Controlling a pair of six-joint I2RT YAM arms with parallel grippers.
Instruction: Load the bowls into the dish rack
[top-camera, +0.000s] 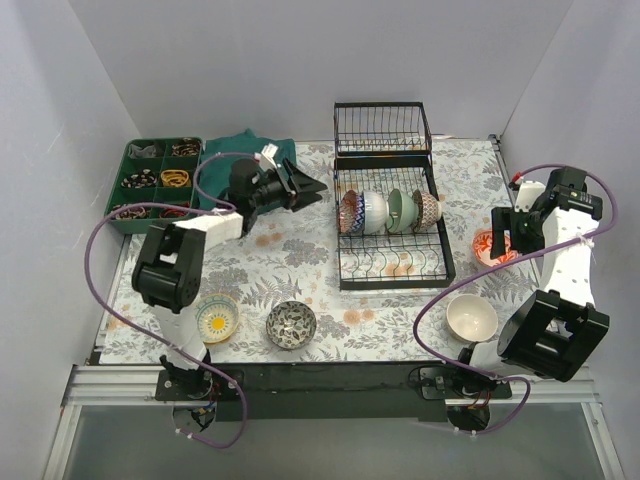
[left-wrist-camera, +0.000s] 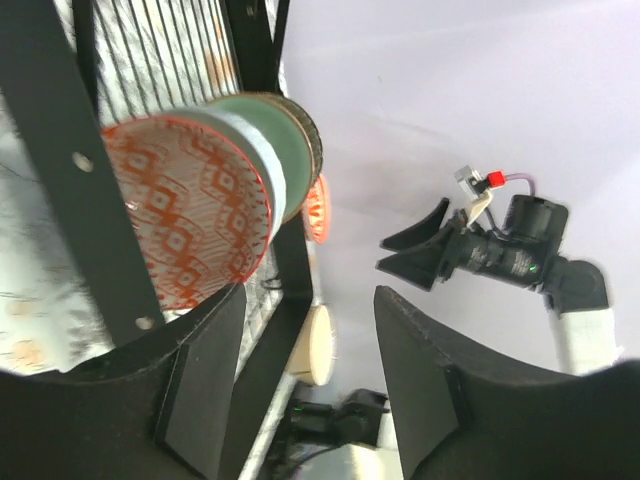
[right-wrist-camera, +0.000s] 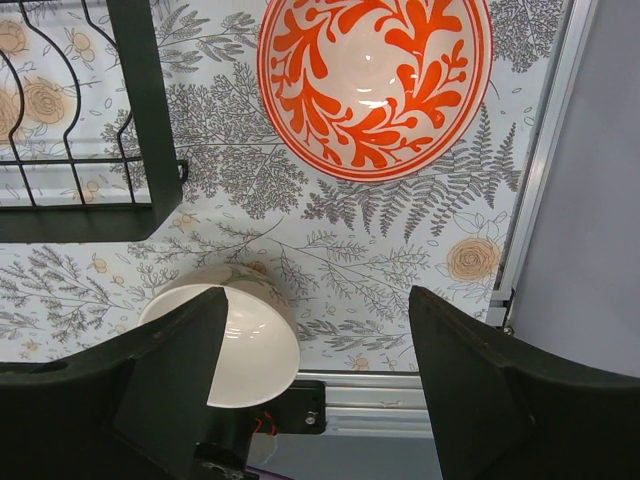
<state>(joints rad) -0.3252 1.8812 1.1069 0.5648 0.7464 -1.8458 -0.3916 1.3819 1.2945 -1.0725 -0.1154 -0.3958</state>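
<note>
Your left gripper (top-camera: 306, 189) is about half open and holding nothing. It hangs just left of the dish rack (top-camera: 395, 272), fingers aimed at the row of bowls. Four bowls stand on edge in the rack's back row, packed close together: the red-patterned bowl (top-camera: 350, 212) nearest your left gripper, then a white bowl (top-camera: 374, 212), the pale green bowl (top-camera: 400, 210) and the brown-patterned bowl (top-camera: 428, 207). In the left wrist view the red-patterned bowl sits ahead of the spread fingers and off to one side, with nothing between the pads. Your right gripper (top-camera: 505, 232) is spread open too, also empty, and hovers over the red-orange bowl (top-camera: 487, 247). That bowl sits upright on the floral table (top-camera: 300, 280) just right of the rack. The right wrist view puts it ahead of the fingertips, not between them. Not yet racked: the cream bowl (top-camera: 471, 318) near the right arm's base, the black-white bowl (top-camera: 291, 324) at front centre, and the yellow-sun bowl (top-camera: 217, 317) beside the left arm's base, all upright and apart from each other. The wire basket section (top-camera: 382, 128) stands at the rack's far end. The green compartment tray (top-camera: 132, 180) is in the back-left corner, with a dark green cloth (top-camera: 222, 158) right beside it.
</note>
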